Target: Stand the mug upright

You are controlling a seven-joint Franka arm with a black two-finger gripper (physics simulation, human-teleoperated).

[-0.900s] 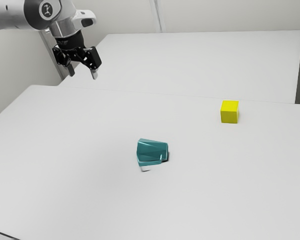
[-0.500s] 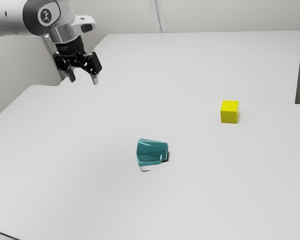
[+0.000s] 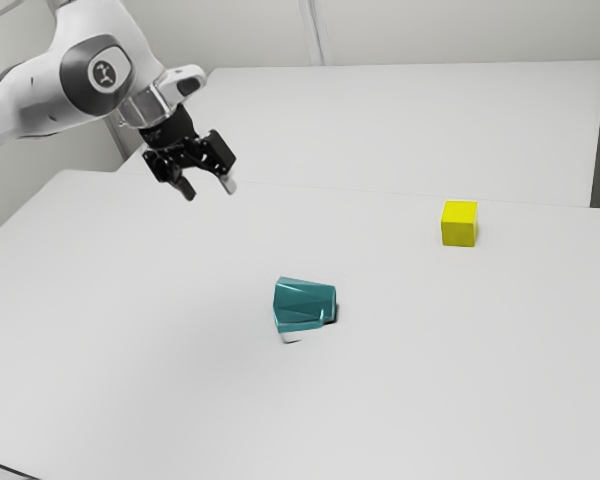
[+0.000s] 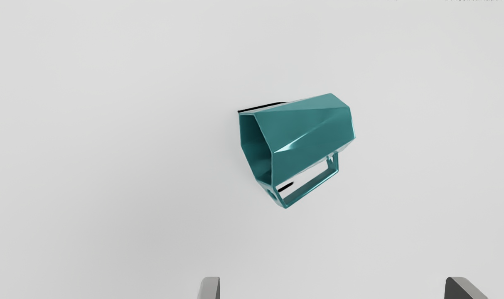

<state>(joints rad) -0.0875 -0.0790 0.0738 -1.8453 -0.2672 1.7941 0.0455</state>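
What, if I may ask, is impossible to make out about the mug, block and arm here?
Side of the mug against the table: wrist view, hidden by its body.
Back of the yellow block: exterior view, hidden by its front.
Base of the arm: cut off by the exterior view's left edge.

The teal mug (image 3: 305,303) lies on its side on the white bench (image 3: 160,380). Beyond it, toward the exterior view's right, sits a yellow cube (image 3: 459,224). The arm (image 3: 95,75) holds its parted jaws up toward the exterior view's left of the mug.
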